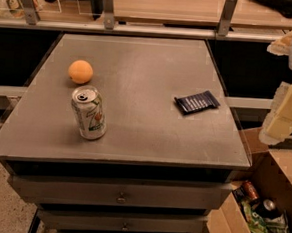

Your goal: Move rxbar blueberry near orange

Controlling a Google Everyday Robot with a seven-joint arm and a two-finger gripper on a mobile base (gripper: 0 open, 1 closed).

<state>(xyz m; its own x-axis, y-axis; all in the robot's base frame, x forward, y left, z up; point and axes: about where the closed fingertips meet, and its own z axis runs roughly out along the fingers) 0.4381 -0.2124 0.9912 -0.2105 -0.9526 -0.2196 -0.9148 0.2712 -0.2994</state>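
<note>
Claw: the claw [285, 115] hangs at the right edge of the view, out past the right rim of the table [134, 138] and above a cardboard box [282, 178]. It is released.
Rxbar blueberry: the rxbar blueberry [197, 101] lies flat on the table, slightly askew. It is the thing nearest the claw, just across the rim to its left.
Orange: the orange [80, 71] sits well apart from the claw, far to its left, beyond the bar.
Soda can: the soda can [88, 112] stands upright, also far left of the claw, near the orange but not touching it.
Handling: the bar is probably light, thin and a little pliable, with a slick wrapper and very little height to grip.
Hold: best taken across its short width near the middle, coming straight down to pinch the two long edges.
Risk: the wrapper may skate on the table or slip free, and the can crowds the space beside the orange.
</note>
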